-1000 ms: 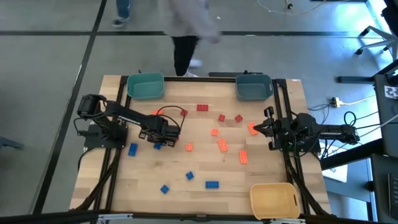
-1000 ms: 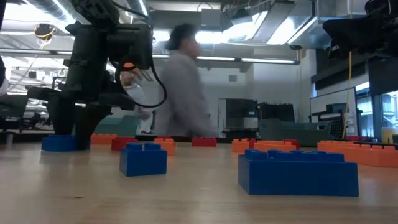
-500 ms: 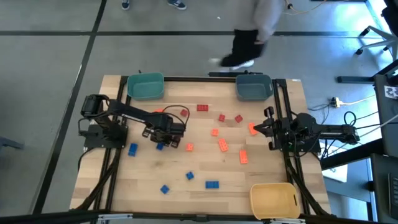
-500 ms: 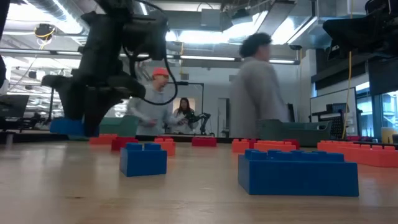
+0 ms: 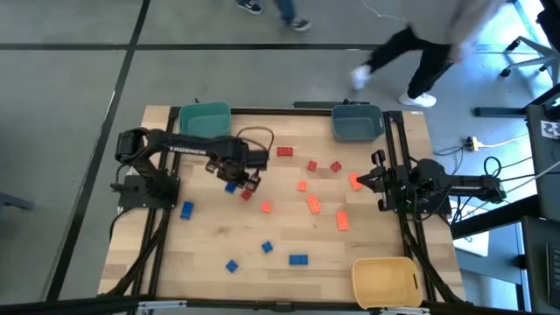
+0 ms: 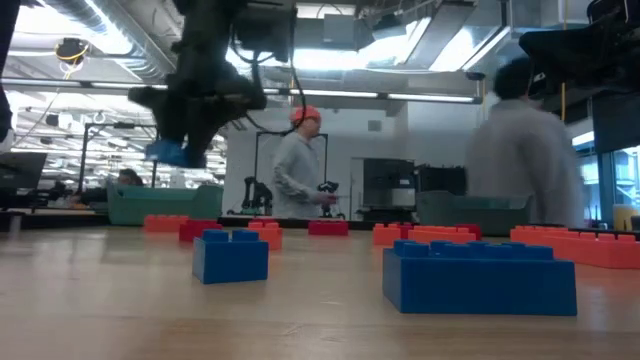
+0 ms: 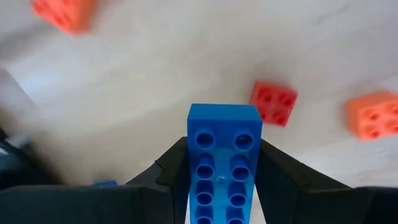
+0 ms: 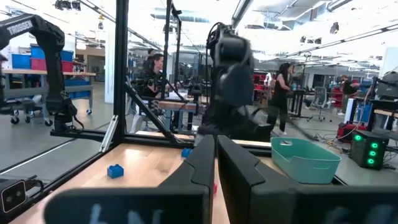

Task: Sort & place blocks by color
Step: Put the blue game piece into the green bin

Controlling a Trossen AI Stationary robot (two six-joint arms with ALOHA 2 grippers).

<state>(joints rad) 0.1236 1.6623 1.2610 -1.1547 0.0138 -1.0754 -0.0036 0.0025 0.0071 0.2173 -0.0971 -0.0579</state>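
My left gripper (image 5: 236,181) hangs above the table's far-left part, pointing down, shut on a blue eight-stud block (image 7: 224,155) that shows raised in the low view (image 6: 172,152). Under it on the wood lie a red block (image 7: 273,102) and two orange blocks (image 7: 373,115). More red, orange and blue blocks (image 5: 313,204) are scattered flat over the table. My right gripper (image 5: 363,181) waits shut at the right edge; an orange block (image 5: 356,182) shows at its tips. My left gripper pinches the blue block by its two long sides (image 7: 191,168), one finger (image 7: 171,171) on each. The fingers come from above, pointing down. The block sits level with its studs up, lifted clear of the table, one short end reaching out past the fingers.
A teal bin (image 5: 205,121) stands at the far left, a grey-blue bin (image 5: 357,122) at the far right, a yellow bin (image 5: 385,280) at the near right. Blue blocks (image 5: 298,260) lie near the front edge. People walk beyond the far edge.
My left gripper has risen and gone toward the table's far edge, rolling its wrist a little. The blue block went with it, from just above the table to well clear of it. People behind the table have walked to the right.
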